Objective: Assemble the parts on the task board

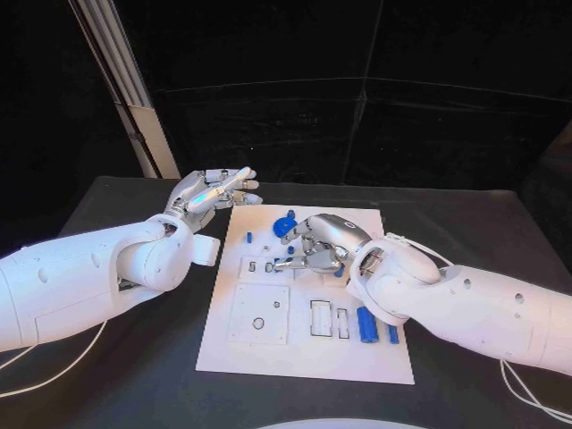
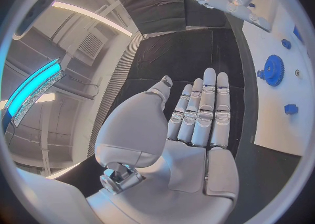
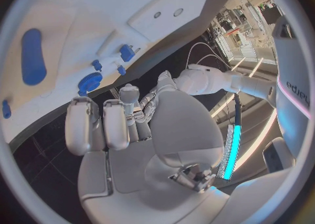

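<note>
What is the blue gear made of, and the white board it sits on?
The blue gear looks like matte plastic: even colour, no shine, crisp moulded teeth. The task board seems to be hard white plastic or painted sheet, flat and smooth with neatly cut recesses; which one is hard to tell.

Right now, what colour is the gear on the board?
Blue. The gear shows best in the left wrist view, lying on the white board.

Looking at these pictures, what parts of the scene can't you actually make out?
- Head view: the right hand covers the middle of the task board; whether its fingers hold a part is hidden.
- Head view: the small parts beside the blue gear are too small to identify.
- Left wrist view: the board is cut off at the circle's rim past the open left hand.
</note>
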`<action>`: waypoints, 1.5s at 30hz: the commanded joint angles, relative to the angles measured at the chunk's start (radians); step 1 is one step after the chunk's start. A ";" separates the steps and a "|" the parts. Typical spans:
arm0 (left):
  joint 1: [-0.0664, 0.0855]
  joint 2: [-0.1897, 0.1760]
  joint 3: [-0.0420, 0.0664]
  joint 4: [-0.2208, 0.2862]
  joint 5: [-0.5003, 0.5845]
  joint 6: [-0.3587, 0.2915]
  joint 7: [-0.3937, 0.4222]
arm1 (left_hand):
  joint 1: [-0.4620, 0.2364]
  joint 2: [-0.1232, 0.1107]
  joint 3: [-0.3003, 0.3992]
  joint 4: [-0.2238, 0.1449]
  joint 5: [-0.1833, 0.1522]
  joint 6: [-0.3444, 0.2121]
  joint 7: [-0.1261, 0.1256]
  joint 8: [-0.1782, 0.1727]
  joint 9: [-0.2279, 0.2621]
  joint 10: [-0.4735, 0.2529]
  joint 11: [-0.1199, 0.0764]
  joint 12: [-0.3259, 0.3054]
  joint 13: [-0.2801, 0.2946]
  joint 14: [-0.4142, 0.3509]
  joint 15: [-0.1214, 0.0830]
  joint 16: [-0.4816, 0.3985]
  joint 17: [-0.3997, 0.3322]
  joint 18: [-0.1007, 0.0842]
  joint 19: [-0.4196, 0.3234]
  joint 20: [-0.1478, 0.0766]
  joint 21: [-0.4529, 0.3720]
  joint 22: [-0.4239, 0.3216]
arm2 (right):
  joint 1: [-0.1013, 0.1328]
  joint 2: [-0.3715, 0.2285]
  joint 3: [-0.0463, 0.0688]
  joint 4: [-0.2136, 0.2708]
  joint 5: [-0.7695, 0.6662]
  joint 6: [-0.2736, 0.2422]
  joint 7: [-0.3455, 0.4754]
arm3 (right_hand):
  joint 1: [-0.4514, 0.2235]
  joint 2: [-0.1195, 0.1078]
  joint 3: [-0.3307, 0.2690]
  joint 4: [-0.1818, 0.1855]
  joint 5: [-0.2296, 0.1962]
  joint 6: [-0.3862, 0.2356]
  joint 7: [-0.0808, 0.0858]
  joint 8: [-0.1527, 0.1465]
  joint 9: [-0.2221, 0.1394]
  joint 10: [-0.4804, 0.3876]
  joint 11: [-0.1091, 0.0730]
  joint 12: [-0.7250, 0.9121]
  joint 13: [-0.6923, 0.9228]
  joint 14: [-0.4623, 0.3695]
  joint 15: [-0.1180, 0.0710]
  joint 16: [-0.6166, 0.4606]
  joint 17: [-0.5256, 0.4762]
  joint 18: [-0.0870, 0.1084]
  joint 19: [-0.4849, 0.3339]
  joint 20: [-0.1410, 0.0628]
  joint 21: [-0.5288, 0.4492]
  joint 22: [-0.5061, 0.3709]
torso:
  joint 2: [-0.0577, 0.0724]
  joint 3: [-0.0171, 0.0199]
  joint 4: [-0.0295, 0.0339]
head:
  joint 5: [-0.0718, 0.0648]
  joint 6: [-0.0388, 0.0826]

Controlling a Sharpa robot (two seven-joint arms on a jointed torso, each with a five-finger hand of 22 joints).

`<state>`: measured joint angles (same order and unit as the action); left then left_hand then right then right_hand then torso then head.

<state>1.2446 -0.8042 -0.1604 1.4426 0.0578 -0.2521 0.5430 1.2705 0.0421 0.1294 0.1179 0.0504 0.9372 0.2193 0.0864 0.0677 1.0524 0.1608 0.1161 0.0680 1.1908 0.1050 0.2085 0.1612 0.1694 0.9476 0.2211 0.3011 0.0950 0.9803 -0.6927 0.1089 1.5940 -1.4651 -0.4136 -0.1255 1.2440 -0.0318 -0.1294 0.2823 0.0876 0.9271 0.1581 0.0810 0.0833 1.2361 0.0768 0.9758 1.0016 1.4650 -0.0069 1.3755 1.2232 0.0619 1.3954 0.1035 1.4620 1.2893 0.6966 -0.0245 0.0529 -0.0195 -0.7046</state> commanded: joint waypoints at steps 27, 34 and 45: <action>0.118 0.068 -0.032 -0.078 -0.743 0.415 -0.853 | -0.102 -0.002 -0.267 0.170 -0.001 0.035 -0.140 0.384 0.236 0.169 -0.155 0.964 0.820 0.380 -0.167 1.362 1.410 -0.072 0.432 -0.173 0.963 0.918 | 0.136 -0.278 0.045 -0.008 1.027 0.216 0.411 | 0.229 0.138 -0.060 -0.135 0.058 0.055 0.038 -0.013 0.010 -0.089 0.048 -0.822 -0.852 -0.195 0.070 -1.179 -0.927 0.122 -0.348 0.064 -0.965 -1.045 | -0.031 0.0126 -0.0181 | 0.010 -0.019; 0.131 0.121 -0.043 -0.092 -0.880 0.416 -0.936 | -0.118 0.012 -0.328 0.171 -0.003 0.015 -0.157 0.489 0.310 0.207 -0.171 1.044 0.904 0.380 -0.175 1.362 1.410 -0.083 0.453 -0.182 1.021 1.006 | 0.137 -0.272 0.045 0.008 1.008 0.243 0.414 | 0.223 0.136 -0.080 -0.145 0.082 0.055 0.040 -0.013 0.009 -0.088 0.050 -0.829 -0.876 -0.188 0.072 -1.208 -0.936 0.122 -0.337 0.067 -0.993 -1.065 | -0.030 0.0115 -0.0131 | 0.009 -0.022; 0.133 0.175 -0.053 -0.115 -0.920 0.391 -1.000 | -0.111 0.040 -0.361 0.170 -0.002 -0.017 -0.169 0.571 0.373 0.236 -0.181 1.086 0.948 0.380 -0.186 1.362 1.410 -0.091 0.467 -0.192 1.057 1.061 | 0.137 -0.266 0.045 0.028 0.975 0.252 0.406 | 0.235 0.139 -0.091 -0.167 0.153 0.057 0.040 -0.014 0.008 -0.084 0.050 -0.836 -0.902 -0.180 0.072 -1.234 -0.944 0.121 -0.323 0.066 -1.018 -1.082 | -0.030 0.0101 -0.0142 | 0.009 -0.027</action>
<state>1.3754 -0.6344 -0.2139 1.3312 -0.8133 0.1320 -0.4133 1.1578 0.0710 -0.2246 0.2882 0.0505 0.9252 0.0515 0.6542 0.4392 1.2849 -0.0216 1.2004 1.0171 1.4668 -0.0733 1.5678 1.3079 0.0919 1.4071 0.0289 1.3540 1.1556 1.1157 -0.9589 0.1533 1.6189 -0.4773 -0.1798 0.2681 1.4737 0.1007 -0.2217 0.1211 0.2357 0.9815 0.1972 0.0722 0.0925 1.1435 0.1270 0.1457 0.1014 1.2778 0.0625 0.1458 0.2813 0.1788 1.0673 0.1675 0.4474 0.2083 0.6659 -0.0135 0.0399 -0.0099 -0.7300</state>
